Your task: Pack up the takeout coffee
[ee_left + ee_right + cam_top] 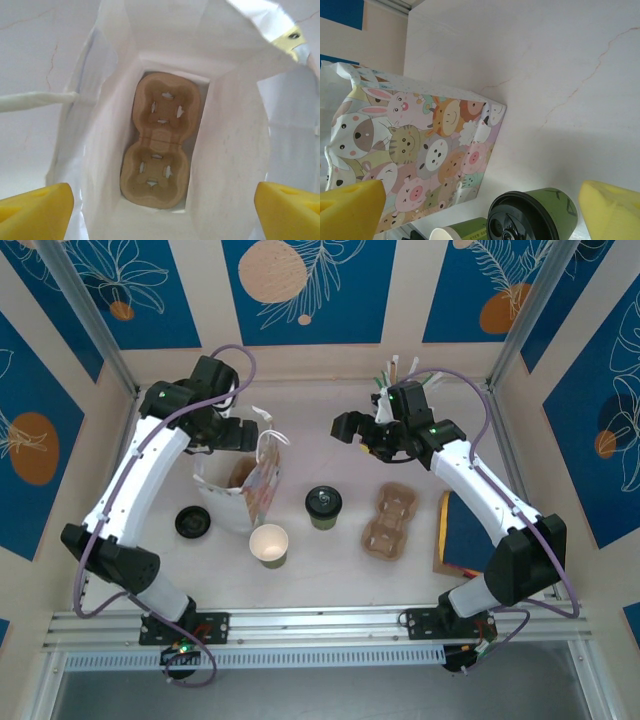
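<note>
The takeout coffee (323, 506), a dark-green cup with a black lid, stands mid-table just right of the gift bag (250, 485). In the right wrist view it (540, 217) sits low between my yellow fingertips (612, 210), apart from them, beside the bag's cartoon-animal side (420, 150). My right gripper (360, 432) hangs open behind the cup (480, 215). My left gripper (243, 435) is open over the bag's mouth (160, 220). Its view looks down the white inside of the bag (235, 150) onto a brown cardboard cup carrier (157, 150) lying on the bottom.
A lidless green cup (269, 544) stands in front of the bag. A loose black lid (192, 521) lies to its left. A second cardboard carrier (390, 520) and a flat brown-and-blue item (455, 535) lie right of the coffee. Straws (395, 375) stand at the back.
</note>
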Controlling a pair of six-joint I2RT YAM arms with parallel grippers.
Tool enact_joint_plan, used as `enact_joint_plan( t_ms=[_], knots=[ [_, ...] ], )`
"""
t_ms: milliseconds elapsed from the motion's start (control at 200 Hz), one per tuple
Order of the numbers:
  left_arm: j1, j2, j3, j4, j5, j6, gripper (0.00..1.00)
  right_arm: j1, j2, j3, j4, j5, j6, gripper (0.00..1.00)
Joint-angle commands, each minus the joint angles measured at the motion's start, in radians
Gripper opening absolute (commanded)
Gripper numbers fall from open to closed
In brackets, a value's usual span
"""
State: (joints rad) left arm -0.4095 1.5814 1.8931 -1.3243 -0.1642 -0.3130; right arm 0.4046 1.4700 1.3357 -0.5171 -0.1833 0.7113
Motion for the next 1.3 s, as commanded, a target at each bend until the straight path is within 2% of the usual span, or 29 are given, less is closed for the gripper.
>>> enact_joint_plan(
  t_ms=[0,225,270,560,765,980,1115,1295],
  knots=[
    [0.013,-0.036,0.028,0.009,0.021,-0.006,0.93,0.010,0.010,0.038,-0.024,0.002,-0.022,0.99],
    [0.014,-0.046,0.029,0.013,0.043,0.003,0.95,0.017,0.013,0.057,-0.036,0.005,-0.029,0.99],
    [0.015,-0.048,0.027,0.013,0.037,0.003,1.00,0.018,0.013,0.059,-0.037,0.005,-0.029,0.99],
    [0.017,-0.109,-0.022,0.066,0.055,0.003,1.00,0.029,0.017,0.077,-0.042,0.011,-0.036,0.99],
    [0.017,-0.176,-0.096,0.142,0.163,0.021,1.00,0.033,0.019,0.093,-0.051,0.017,-0.045,0.99],
    [0.009,-0.244,-0.190,0.201,0.268,0.020,0.92,0.031,0.015,0.105,-0.057,0.028,-0.052,0.99],
    [0.006,-0.250,-0.236,0.226,0.252,0.000,0.81,0.033,0.021,0.107,-0.055,0.021,-0.048,0.99],
    [0.005,-0.209,-0.263,0.320,0.275,-0.078,0.80,0.036,0.019,0.101,-0.055,0.018,-0.045,0.99]
  ],
)
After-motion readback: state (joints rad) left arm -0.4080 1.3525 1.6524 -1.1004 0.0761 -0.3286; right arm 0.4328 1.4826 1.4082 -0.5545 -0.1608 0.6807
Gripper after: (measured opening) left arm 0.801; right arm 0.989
